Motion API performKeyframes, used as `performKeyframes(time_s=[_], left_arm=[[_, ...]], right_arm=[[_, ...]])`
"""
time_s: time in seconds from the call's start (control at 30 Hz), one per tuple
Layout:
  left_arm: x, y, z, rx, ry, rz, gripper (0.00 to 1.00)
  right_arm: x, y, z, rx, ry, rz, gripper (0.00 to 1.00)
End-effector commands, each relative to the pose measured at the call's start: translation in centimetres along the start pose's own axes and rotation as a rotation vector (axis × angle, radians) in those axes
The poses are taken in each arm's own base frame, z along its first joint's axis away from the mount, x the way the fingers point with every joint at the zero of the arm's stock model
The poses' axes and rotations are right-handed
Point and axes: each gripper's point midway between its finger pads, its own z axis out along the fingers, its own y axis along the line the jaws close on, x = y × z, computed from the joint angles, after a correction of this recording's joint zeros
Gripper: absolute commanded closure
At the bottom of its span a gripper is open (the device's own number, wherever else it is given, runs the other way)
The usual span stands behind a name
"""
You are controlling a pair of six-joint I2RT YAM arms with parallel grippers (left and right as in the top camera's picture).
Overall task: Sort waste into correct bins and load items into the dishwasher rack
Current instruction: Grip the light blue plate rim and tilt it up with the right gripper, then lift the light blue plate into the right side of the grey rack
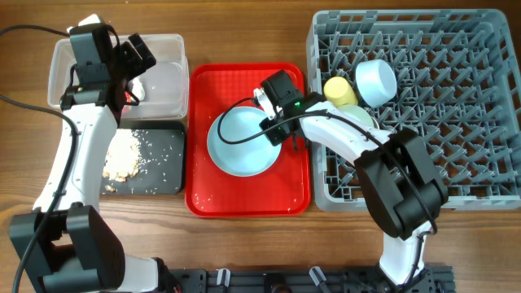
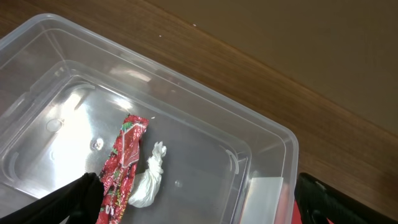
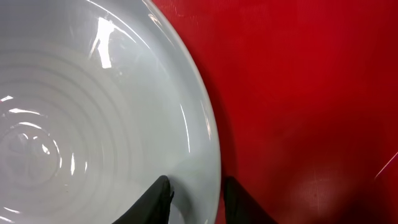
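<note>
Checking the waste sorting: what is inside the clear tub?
A red wrapper and a white scrap lie on the tub floor. The left gripper's finger covers the wrapper's lower end.

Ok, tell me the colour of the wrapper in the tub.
Red wrapper; left wrist view shows it best.

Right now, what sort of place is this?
Likely a test bench staged as a dish-clearing station: grey dishwasher rack on a wooden table, pale blue plate on a red serving tray, clear tub holding a wrapper.
</note>
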Motion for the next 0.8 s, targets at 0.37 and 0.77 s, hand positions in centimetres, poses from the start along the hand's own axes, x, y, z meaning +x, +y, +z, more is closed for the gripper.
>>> performKeyframes(time_s=[0.37, 0.77], left_arm=[[-0.4, 0.1, -0.2, 0.0, -0.011, -0.008, 0.0], [-0.4, 0.1, -0.2, -0.001, -0.011, -0.008, 0.0]], right_arm=[[1.0, 0.3, 1.8, -0.021, 0.032, -0.034, 0.77], [-8.5, -4.9, -19.4, 0.291, -0.265, 0.014, 0.96]])
